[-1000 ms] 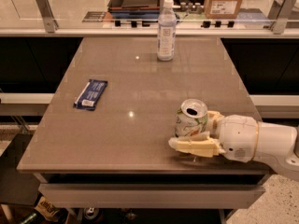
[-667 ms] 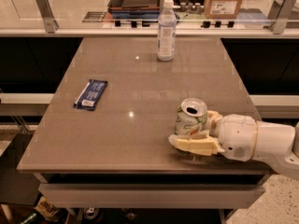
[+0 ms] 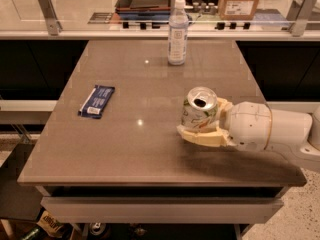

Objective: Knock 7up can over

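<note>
The gripper (image 3: 202,120) is closed, clamping the upright 7up can (image 3: 199,109) between its fingers, so the toppling step is in hand and a firm sideways shove should follow.

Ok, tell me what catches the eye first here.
The 7up can is held up above the near right of the table, with the gripper reaching in from the right at its base. A clear bottle stands at the far edge, and a blue packet lies on the left.
</note>
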You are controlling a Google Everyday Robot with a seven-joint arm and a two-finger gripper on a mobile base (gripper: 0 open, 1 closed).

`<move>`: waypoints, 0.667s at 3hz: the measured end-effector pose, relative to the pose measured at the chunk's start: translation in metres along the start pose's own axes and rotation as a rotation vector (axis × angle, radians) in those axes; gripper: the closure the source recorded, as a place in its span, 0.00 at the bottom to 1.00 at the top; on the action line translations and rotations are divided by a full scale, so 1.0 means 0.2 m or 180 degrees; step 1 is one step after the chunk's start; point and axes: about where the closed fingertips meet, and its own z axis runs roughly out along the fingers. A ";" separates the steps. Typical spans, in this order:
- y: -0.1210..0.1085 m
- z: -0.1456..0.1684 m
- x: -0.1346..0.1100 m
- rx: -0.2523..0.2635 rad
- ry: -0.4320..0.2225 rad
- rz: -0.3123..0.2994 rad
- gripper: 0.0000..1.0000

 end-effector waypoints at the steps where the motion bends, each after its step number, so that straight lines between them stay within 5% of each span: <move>1: 0.00 0.03 -0.12 -0.0090 -0.0044 -0.0786 1.00; 2: 0.05 0.07 -0.18 -0.0260 0.0076 -0.1628 1.00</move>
